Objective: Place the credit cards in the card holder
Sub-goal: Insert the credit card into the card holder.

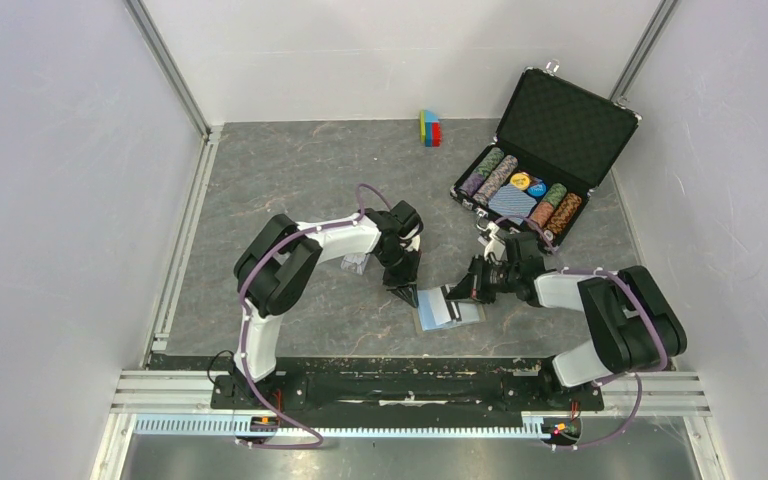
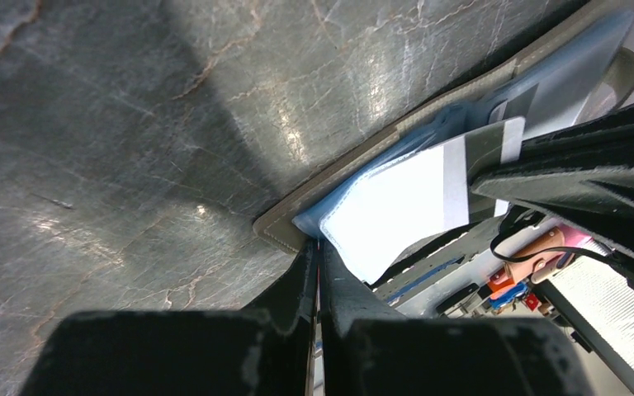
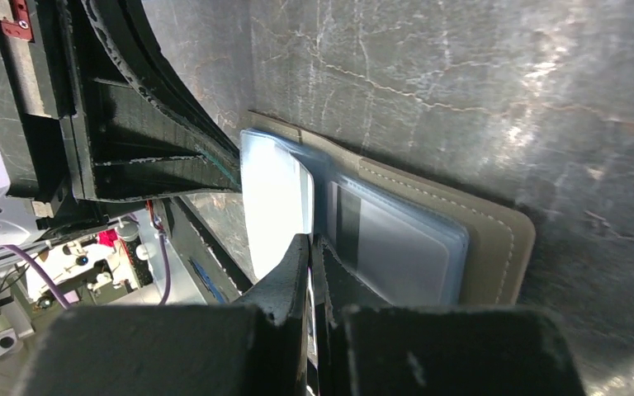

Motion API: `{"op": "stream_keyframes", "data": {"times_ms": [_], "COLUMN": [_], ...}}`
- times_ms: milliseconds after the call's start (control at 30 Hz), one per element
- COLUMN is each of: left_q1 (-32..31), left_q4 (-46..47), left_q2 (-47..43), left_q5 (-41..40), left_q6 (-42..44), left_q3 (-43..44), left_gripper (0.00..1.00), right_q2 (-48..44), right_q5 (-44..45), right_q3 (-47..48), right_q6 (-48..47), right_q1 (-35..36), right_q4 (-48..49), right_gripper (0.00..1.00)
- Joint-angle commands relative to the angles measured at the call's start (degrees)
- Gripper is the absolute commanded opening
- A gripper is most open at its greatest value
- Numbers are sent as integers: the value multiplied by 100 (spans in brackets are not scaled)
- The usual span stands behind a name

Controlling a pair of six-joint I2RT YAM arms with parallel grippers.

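Observation:
The taupe card holder lies open on the table between my two arms, its light blue sleeves facing up. My left gripper is shut on the corner of a blue sleeve at the holder's edge. A white credit card with a dark stripe sits partly inside that sleeve. My right gripper is shut on the card's far edge, with its fingertips right at the holder's sleeves. The taupe cover shows beyond them.
An open black chip briefcase with stacked chips stands at the back right. A small coloured block sits at the back wall. A pale flat item lies under my left arm. Metal frame rails run along the left side and near edge.

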Motion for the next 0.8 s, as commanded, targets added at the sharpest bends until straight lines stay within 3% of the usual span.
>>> {"op": "stream_keyframes", "data": {"times_ms": [0,167,567,667,767], "left_q1": [-73,-72,-65,-71,-71], "left_q4": [404,404,378,387,390], "left_q2": [269,329,402,423,466], "left_q5": [-94,-37,1,33,100], "left_q6": [-132,-152,-134,-128,-136], "left_q3": [131,218,351,364,427], "left_gripper": [6,6,5,5,5], "right_q2": [164,212,69,15,81], "right_q5": [205,218,926,1017,992], "right_q3": [-72,179,1088,1146,1223], "right_q6": [206,65,-1106,-1208,-1255], "right_q1": [236,414,449,454,471], "right_q4": [331,5,-2064,-2223,-2321], "right_gripper": [0,1,45,52,51]}}
